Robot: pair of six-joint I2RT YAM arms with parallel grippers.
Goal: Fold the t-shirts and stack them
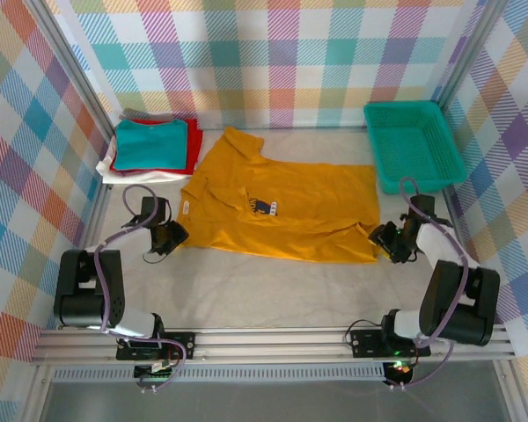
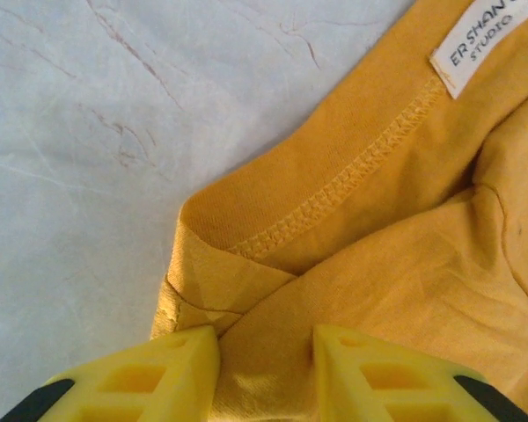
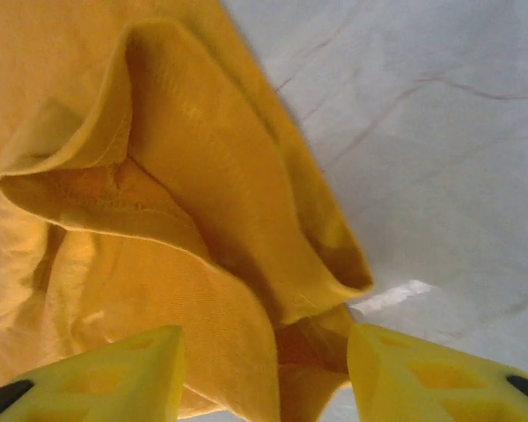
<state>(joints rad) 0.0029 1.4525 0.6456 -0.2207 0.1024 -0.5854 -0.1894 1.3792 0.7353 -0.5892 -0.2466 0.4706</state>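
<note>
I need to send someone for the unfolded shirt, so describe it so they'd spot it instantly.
On the pale table, between the folded stack at back left and the green basket at back right, lies the mustard-yellow tee. It alone is spread open, with a small dark chest print.

Bright, even light; soft shadows.

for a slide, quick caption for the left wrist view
Left gripper partly open at the collar edge of the mustard-yellow t-shirt, its white label above, on the pale table.

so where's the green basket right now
In the top view the green basket sits at the table's far right corner, just right of the spread yellow tee.
</note>
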